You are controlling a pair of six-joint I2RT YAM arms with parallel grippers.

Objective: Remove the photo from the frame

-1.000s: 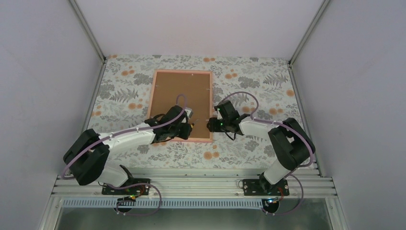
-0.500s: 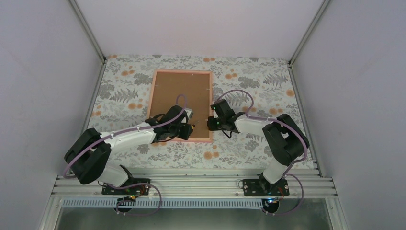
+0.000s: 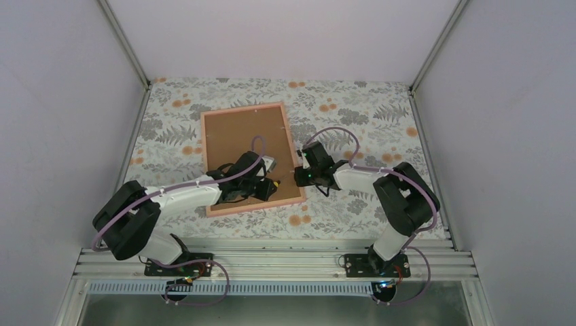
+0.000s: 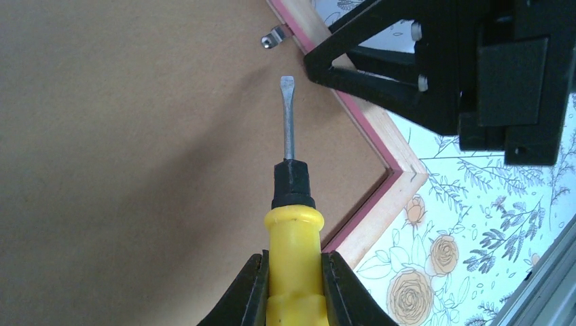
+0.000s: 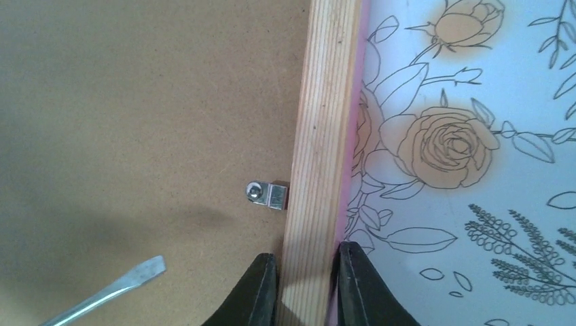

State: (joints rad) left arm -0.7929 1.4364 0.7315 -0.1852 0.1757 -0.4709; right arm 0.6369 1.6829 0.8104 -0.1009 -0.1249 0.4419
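We cannot see the photo itself; we judge it lies face down inside the frame (image 3: 204, 156), shut in under the brown backing board (image 3: 241, 136). As a print it should be light, thin and floppy, easy to crease or smudge. We would therefore take it by an edge or corner once the board is off, never by the picture face.

The backing board looks stiff and flat. A small metal clip (image 5: 268, 193) reaches over it from the wooden rail (image 5: 325, 136) and holds it in. The frame lies back up, a little askew on the floral bench (image 3: 353, 102).

Our right hand (image 5: 306, 285) pinches that rail near the clip, one finger on the board side and one on the outer side. We judge that this steadies the frame.

Our left hand (image 4: 293, 278) is clamped on the yellow handle of a screwdriver (image 4: 293, 224). Its flat blade points toward the clip without touching it. The frame may hold glass, so we would pry gently.
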